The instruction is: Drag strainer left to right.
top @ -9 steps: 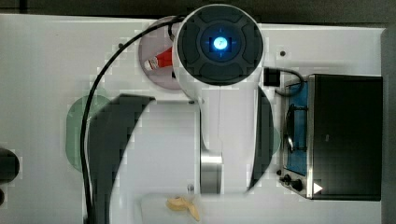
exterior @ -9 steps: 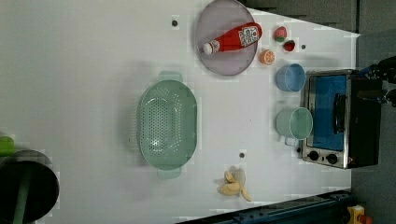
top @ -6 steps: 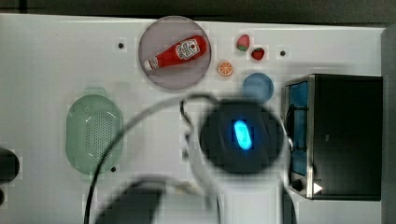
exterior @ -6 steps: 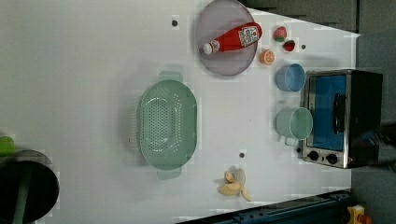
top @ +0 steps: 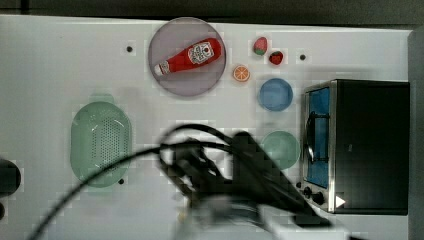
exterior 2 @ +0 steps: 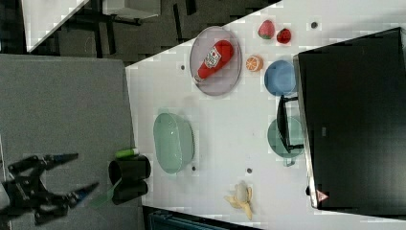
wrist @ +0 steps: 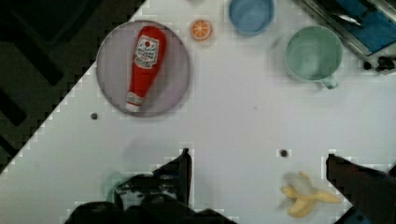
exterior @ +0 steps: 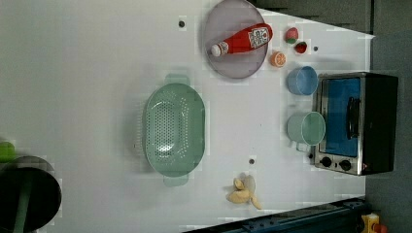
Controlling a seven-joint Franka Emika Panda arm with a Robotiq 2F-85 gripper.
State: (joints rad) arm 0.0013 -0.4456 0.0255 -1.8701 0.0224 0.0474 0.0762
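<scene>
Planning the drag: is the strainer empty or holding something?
Empty: the strainer sits upright on the table, its perforated bottom bare in the left view.

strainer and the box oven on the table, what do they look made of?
Strainer: likely moulded plastic, matte pale mint, one uniform colour with neat rows of small holes and soft rounded rim tabs. Toaster oven: looks like metal, a bright silvery front frame around a dark matte casing, with a bluish door panel that could be glass; the look leaves that open.

mint-green perforated strainer (exterior: 174, 130), red ketchup bottle (exterior: 241, 40)
</scene>
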